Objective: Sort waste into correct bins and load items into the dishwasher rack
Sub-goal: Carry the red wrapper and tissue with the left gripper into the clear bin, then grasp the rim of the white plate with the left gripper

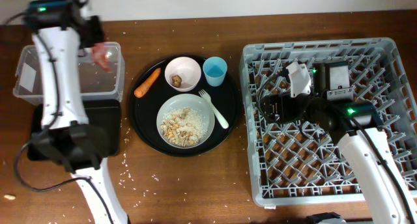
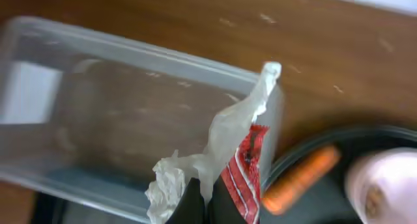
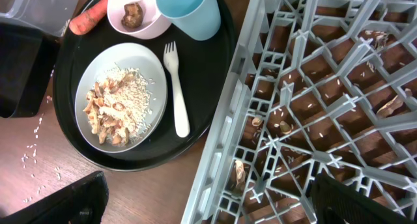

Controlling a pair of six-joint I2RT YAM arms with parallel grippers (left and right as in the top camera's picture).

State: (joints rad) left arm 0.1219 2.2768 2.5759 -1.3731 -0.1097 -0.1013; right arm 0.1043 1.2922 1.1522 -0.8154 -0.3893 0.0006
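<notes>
The left gripper (image 2: 203, 206), pressed together, pinches a crumpled white napkin (image 2: 225, 136) and a red snack wrapper (image 2: 244, 168) over the right end of the clear tub (image 2: 150, 51), at the far left. The carrot (image 2: 300, 178) lies just right. The right gripper (image 3: 208, 188), spread wide, hangs over the dishwasher rack (image 3: 306, 87).
</notes>
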